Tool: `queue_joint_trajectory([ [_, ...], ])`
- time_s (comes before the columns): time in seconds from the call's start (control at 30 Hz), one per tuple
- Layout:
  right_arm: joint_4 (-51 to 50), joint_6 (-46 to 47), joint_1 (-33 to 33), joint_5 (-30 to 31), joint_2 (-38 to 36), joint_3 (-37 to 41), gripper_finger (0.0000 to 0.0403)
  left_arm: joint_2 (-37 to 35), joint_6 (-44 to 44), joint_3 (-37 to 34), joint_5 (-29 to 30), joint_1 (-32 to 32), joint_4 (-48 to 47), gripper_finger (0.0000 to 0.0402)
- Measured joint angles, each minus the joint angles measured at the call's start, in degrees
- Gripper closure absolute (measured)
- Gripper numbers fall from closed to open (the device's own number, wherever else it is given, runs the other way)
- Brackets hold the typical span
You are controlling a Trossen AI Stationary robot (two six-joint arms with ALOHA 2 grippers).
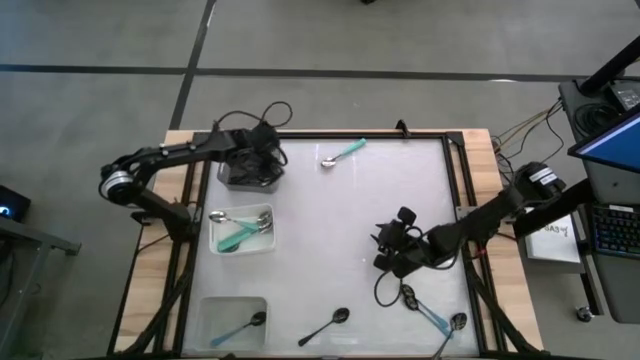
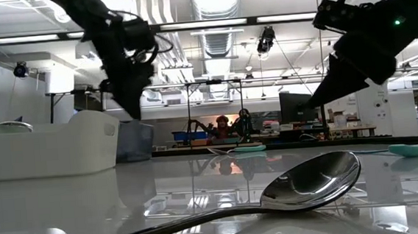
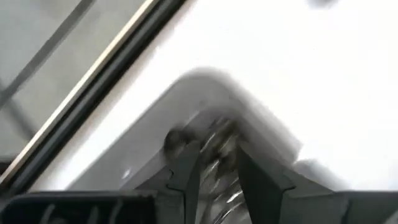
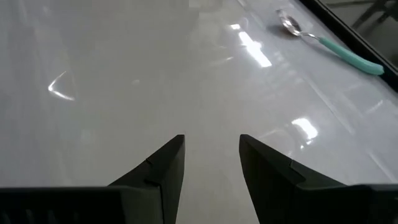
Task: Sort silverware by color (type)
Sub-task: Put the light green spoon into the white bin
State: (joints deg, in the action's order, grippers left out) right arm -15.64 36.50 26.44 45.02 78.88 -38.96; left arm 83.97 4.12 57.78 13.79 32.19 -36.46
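My left gripper (image 1: 262, 160) (image 3: 217, 165) hangs open over the grey bin (image 1: 245, 178) (image 3: 211, 81) at the far left, fingers pointing down into it. Blurred shiny spoons show between the fingers; whether they touch any I cannot tell. My right gripper (image 1: 385, 250) (image 4: 211, 146) is open above bare table right of centre, touching nothing. A silver-bowled, teal-handled spoon (image 1: 342, 153) (image 4: 329, 46) lies flat near the far edge. An all-black spoon (image 1: 325, 325) (image 2: 309, 184) lies near the near edge. Two more spoons (image 1: 430, 312) lie near the right gripper.
A white bin (image 1: 242, 230) (image 2: 49, 146) holds teal-handled spoons. A clear bin (image 1: 232, 322) at the near left corner holds one teal-handled spoon with a dark bowl. A black frame (image 1: 455, 200) edges the table. Bare table lies between the two arms.
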Motion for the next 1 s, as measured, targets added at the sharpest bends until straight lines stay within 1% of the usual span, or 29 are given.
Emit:
queue_joint_trajectory([
  [0.1, -2.27, 3.04, -1.9, -0.01, -1.75, 0.0, 0.0257, 1.16, -0.16, 3.97, -6.3, -0.53, 0.84, 0.0309],
  [0.17, -4.19, 5.3, -3.46, -0.46, -2.92, 0.0, 0.0257, 2.41, -0.18, 6.36, -8.65, -1.37, 1.41, 0.0309],
  [0.33, -11.73, 8.81, -6.94, -2.12, -5.2, 0.0, 0.0257, 8.68, 0.2, 13.28, -8.83, -5.15, 2.17, 0.031],
  [0.43, -16.47, 8.69, -8.59, -3.42, -5.79, 0.0, 0.0257, 14.78, -0.6, 19.11, -8.86, -7.63, 4.26, 0.031],
  [0.53, -20.73, 8.71, -10.01, -5.8, -5.8, 0.0, 0.0257, 21.91, -2.91, 26.72, -8.97, -9.39, 5.56, 0.031],
  [0.73, -25.44, 8.67, -10.74, -6.47, -5.76, 0.9, 0.0257, 34.85, -3.62, 42.0, -8.86, -9.35, 3.82, 0.031],
  [0.9, -28.12, 9.99, -10.74, -8.04, -5.76, 3.0, 0.0257, 43.85, -3.02, 51.87, -8.58, -8.73, 1.55, 0.031],
  [1.0, -28.02, 10.07, -10.74, -9.25, -5.76, 4.53, 0.0257, 49.33, -3.02, 58.09, -5.95, -8.7, -2.01, 0.031],
])
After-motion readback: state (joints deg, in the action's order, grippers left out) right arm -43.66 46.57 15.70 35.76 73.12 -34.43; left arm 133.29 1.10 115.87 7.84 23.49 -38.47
